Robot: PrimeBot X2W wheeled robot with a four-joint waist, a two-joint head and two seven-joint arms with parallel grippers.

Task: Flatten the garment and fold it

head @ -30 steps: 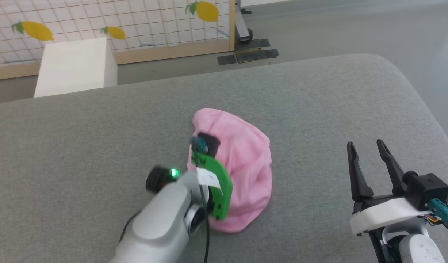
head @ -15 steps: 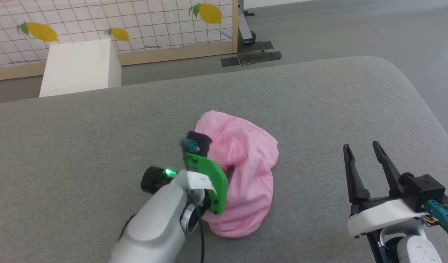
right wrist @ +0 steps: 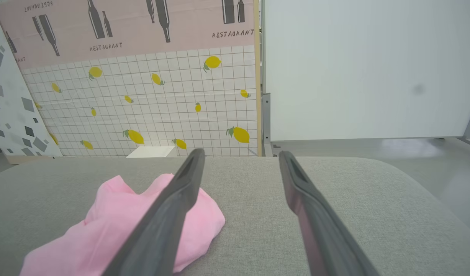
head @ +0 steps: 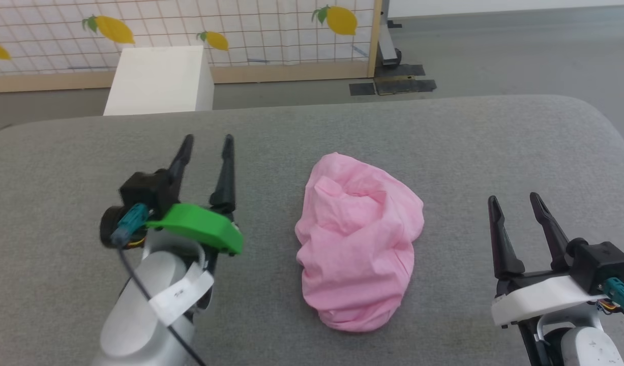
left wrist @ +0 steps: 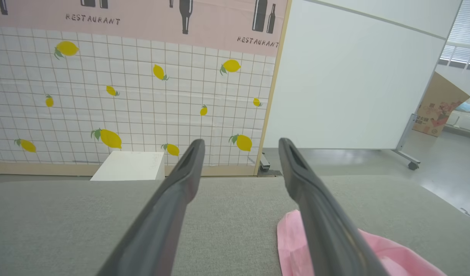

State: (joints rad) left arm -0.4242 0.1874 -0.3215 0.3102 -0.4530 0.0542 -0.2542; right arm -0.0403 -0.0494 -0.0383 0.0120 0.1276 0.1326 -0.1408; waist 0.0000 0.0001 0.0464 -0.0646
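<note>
Crumpled pink garment (head: 360, 244) lies bunched on a grey padded surface (head: 469, 137), between the left gripper (head: 208, 140) and right gripper (head: 511, 199), both spread wide, empty. Flattening looks unfinished; next, each probably must pinch an edge and pull outward.

Each claw's got 2 long black tapered fingers (head: 225, 173). Behind the left claw (head: 208, 138): bright green bracket (head: 200, 226), teal plug (head: 128, 223), black cable (head: 154, 305), white strap (head: 182, 295) round a pale grey forearm (head: 134, 325). Behind the right claw (head: 512, 198) it's a white bracket (head: 540, 297).
</note>
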